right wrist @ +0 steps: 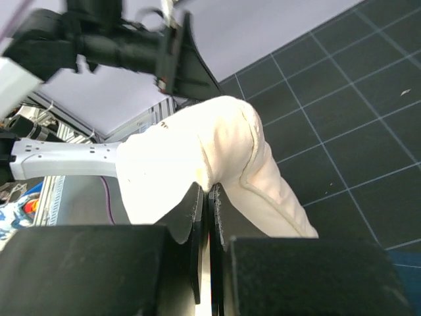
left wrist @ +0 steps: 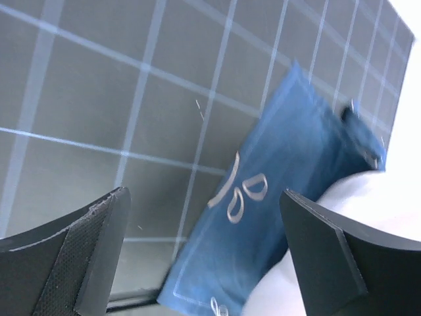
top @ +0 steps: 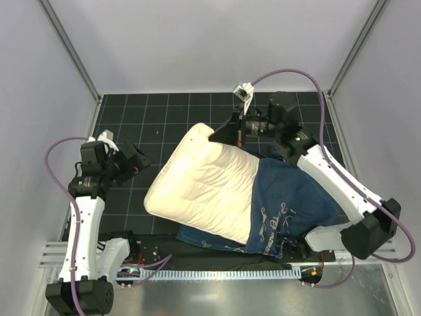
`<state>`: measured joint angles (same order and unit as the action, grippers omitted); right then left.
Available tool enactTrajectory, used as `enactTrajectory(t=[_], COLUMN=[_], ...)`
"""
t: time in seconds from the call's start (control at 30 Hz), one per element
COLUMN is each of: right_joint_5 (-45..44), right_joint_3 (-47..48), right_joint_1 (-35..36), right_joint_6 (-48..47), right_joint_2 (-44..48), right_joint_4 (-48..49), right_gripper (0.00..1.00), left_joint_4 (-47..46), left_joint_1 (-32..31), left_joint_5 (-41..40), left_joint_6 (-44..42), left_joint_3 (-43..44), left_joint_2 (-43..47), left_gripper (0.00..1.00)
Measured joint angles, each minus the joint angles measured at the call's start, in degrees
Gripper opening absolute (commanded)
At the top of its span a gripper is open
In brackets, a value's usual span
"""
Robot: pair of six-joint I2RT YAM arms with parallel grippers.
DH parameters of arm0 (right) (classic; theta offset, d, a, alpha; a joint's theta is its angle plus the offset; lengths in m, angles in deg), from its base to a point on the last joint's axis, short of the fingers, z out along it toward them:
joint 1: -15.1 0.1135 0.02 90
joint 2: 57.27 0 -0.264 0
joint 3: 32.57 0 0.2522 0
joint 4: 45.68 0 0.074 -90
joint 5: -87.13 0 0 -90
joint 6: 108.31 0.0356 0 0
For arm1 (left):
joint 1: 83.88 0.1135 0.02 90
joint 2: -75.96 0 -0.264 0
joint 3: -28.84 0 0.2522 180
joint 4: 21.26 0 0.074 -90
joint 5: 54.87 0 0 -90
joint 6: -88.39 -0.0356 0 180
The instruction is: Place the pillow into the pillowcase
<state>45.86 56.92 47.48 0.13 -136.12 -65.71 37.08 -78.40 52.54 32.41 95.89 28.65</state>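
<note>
The cream-white pillow [top: 204, 184] is held up slantwise above the black grid mat, its right end inside the navy printed pillowcase [top: 296, 204]. My right gripper [top: 222, 135] is at the pillow's far corner. In the right wrist view it [right wrist: 210, 192] is shut on a pinch of pillow fabric [right wrist: 197, 145]. My left gripper [top: 140, 161] is open and empty, just left of the pillow and clear of it. In the left wrist view it [left wrist: 204, 230] stands wide open above the mat, with a pillowcase edge [left wrist: 289, 178] and a bit of white pillow [left wrist: 375, 210] beyond.
The black grid mat [top: 131, 118] is ringed by white walls and grey corner posts [top: 72, 49]. A metal rail with cables [top: 217, 271] runs along the near edge. The pillowcase's near edge hangs close to that rail.
</note>
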Motion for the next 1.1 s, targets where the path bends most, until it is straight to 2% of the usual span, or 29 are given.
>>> enactTrajectory(t=[0.17,0.33,0.53,0.73,0.9,1.1], right_joint_5=[0.13,0.57,0.50,-0.24,-0.42,-0.33], right_joint_3=[-1.62,-1.62,-1.88,-3.26,-3.37,-3.41], right_joint_1=[-1.33,-1.33,-1.33,-1.33,-1.33,-1.33], right_joint_6=[0.35,1.01,1.40,1.73,2.60,3.28], right_joint_2=[8.61,13.33,13.86,14.03,14.14,14.86], right_joint_4=[0.44,0.48,0.39,0.70,0.92,1.01], right_gripper=[0.04,0.04,0.04,0.04,0.04,0.04], left_joint_4=[-3.72,-8.48,-15.67,-20.00,-23.61,-28.30], left_joint_1=[-1.09,-11.50,-25.68,-35.93,-39.78,-41.03], left_joint_5=[8.52,8.94,3.89,-2.86,-7.65,-10.01], left_joint_6=[0.28,2.97,7.72,11.93,13.60,14.14], left_joint_3=[-7.21,-11.23,-14.82,-18.40,-18.32,-16.24], left_joint_2=[-4.37,-6.14,-10.12,-16.04,-22.97,-31.06], left_gripper=[0.95,0.95,0.95,0.91,0.88,0.82])
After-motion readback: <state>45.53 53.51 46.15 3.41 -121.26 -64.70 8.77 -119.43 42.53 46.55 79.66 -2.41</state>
